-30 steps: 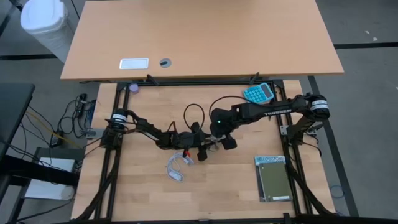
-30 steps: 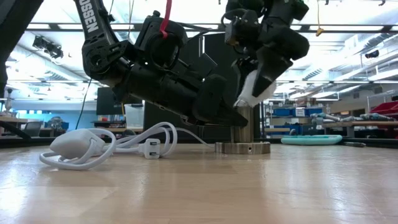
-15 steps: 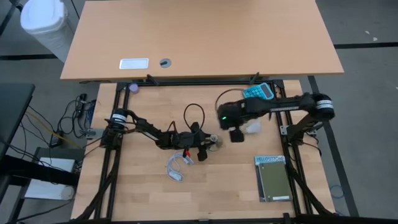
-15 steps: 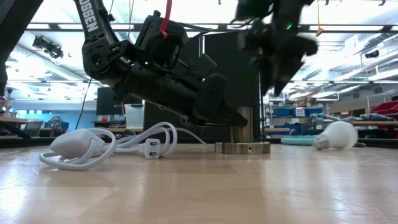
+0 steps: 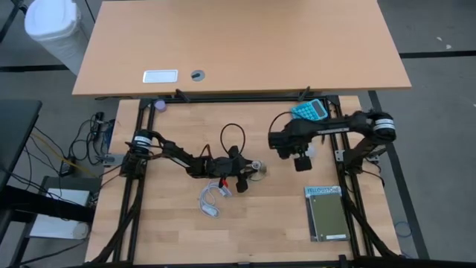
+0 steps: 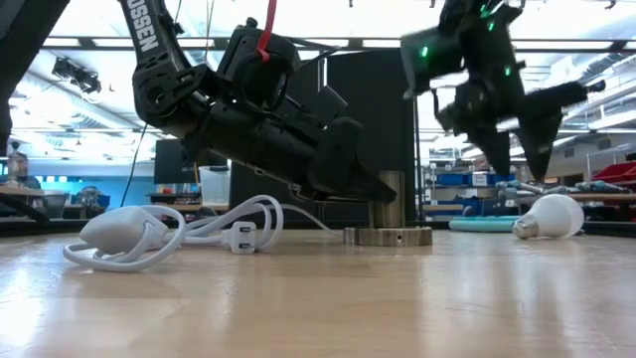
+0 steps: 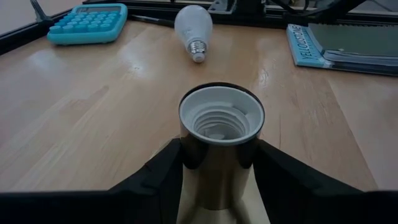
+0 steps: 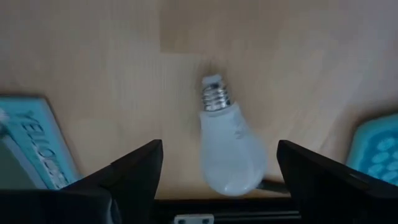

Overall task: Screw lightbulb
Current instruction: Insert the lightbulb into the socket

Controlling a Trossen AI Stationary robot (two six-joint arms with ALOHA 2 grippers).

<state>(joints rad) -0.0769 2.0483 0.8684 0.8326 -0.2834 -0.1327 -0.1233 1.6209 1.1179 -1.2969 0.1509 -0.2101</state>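
The lightbulb [image 8: 227, 146] lies on its side on the table, right of the socket, with its screw base [image 7: 198, 50] pointing toward the socket. It also shows in the low view [image 6: 550, 217]. My right gripper [image 6: 519, 159] hangs open above the lightbulb, fingers pointing down on either side of it without touching. The socket [image 7: 221, 118] stands upright with its white threaded mouth up. My left gripper [image 5: 249, 173] is shut on the socket. My left gripper pinches the socket's shiny metal barrel [image 7: 217, 163] between its two fingers, one on each side, below the white rim. The fingers come from the table's left, slanting slightly down. The socket stands upright with its round base [image 6: 388, 237] on the table.
A teal calculator [image 5: 309, 111] lies at the far right, just beyond the lightbulb. A green notebook [image 5: 326, 213] lies at the near right. A coiled white cable with a plug [image 6: 169, 234] lies near the left arm. Bare wood lies between the socket and the lightbulb.
The lightbulb was in my right gripper just above the socket. It has dropped out and now lies on the table to the right. My right gripper has moved toward the table's right edge and tipped to point down over the lightbulb.
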